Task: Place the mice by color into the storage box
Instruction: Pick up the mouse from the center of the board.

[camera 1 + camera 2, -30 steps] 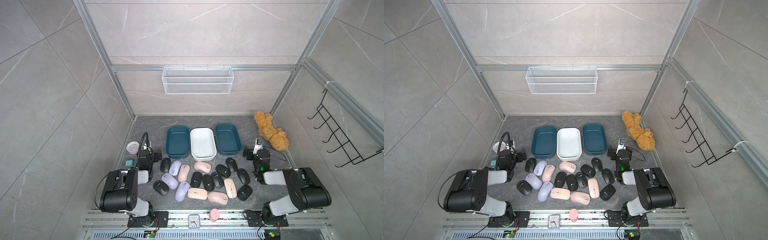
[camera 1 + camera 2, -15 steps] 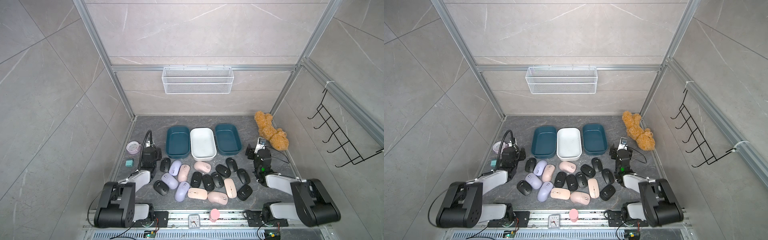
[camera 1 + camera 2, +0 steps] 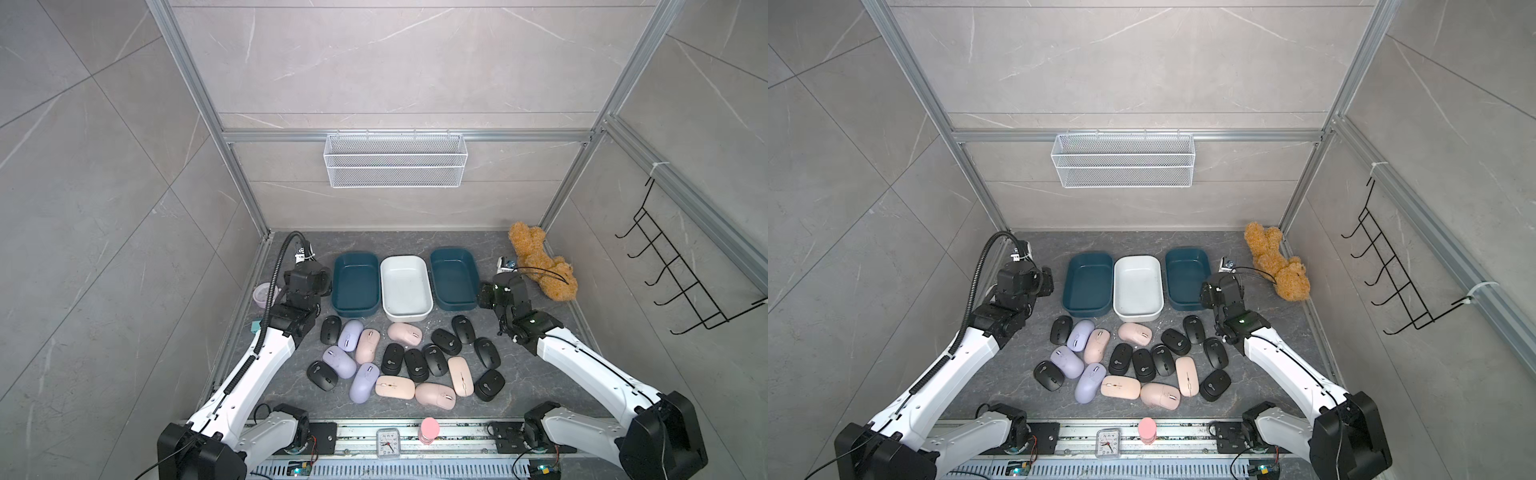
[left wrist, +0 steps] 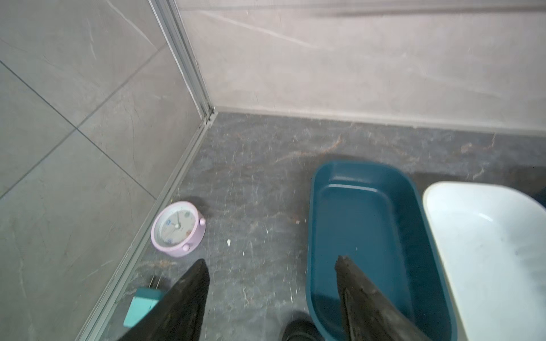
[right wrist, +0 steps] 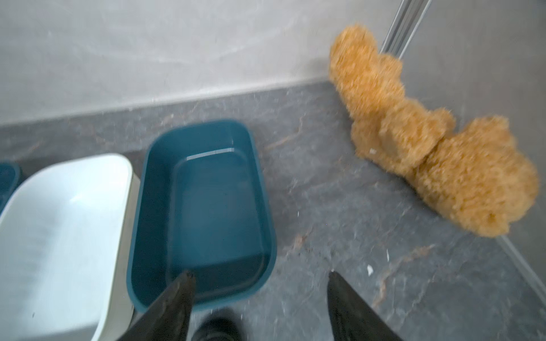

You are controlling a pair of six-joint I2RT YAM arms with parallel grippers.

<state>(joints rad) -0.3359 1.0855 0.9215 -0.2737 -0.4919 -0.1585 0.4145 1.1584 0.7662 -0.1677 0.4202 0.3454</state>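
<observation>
- In both top views, well over a dozen mice in black, pink and lavender crowd the grey floor. Several touch. They lie just in front of three empty boxes: the left teal box, the white box and the right teal box. None is sorted yet.
- Left wrist view: the left gripper hangs with its fingers parted and empty, beside the left teal box. A black mouse shows just beneath it.
- Right wrist view, blurred: the right gripper is likewise spread and holds nothing, at the right teal box's near corner. A dark mouse shows below it.
- The shells look light, rigid and smooth, so probably slippery on the domed top. A pinch across the narrow flanks at mid-body seems safest, starting with mice at the pile's edge.
</observation>
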